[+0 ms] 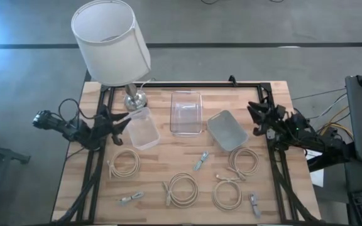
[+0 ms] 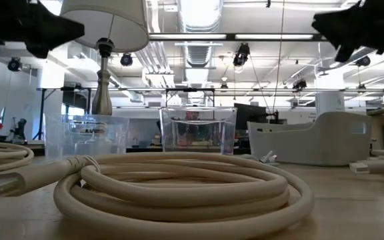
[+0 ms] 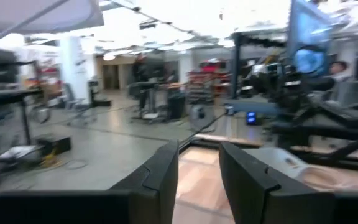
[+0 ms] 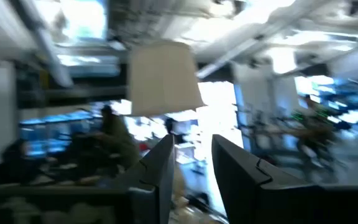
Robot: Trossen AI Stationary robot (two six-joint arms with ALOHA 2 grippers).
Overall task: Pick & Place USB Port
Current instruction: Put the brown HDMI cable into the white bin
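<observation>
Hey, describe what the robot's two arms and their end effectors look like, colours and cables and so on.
Both arms are dark, nearly black, and built of angular jointed segments. The left end effector and the right end effector each carry two flat, dark, blocky fingers. Black cables loop beside the left arm; thinner mixed-colour wires trail behind the right arm, which shows a small green light.

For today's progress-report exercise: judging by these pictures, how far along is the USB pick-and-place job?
Nothing looks done: the three containers, including the clear tray, appear empty. Nothing is in hand: the left gripper and right gripper hang open and empty at the table's sides. All is left: three USB adapters and four coiled cables lie on the table.
</observation>
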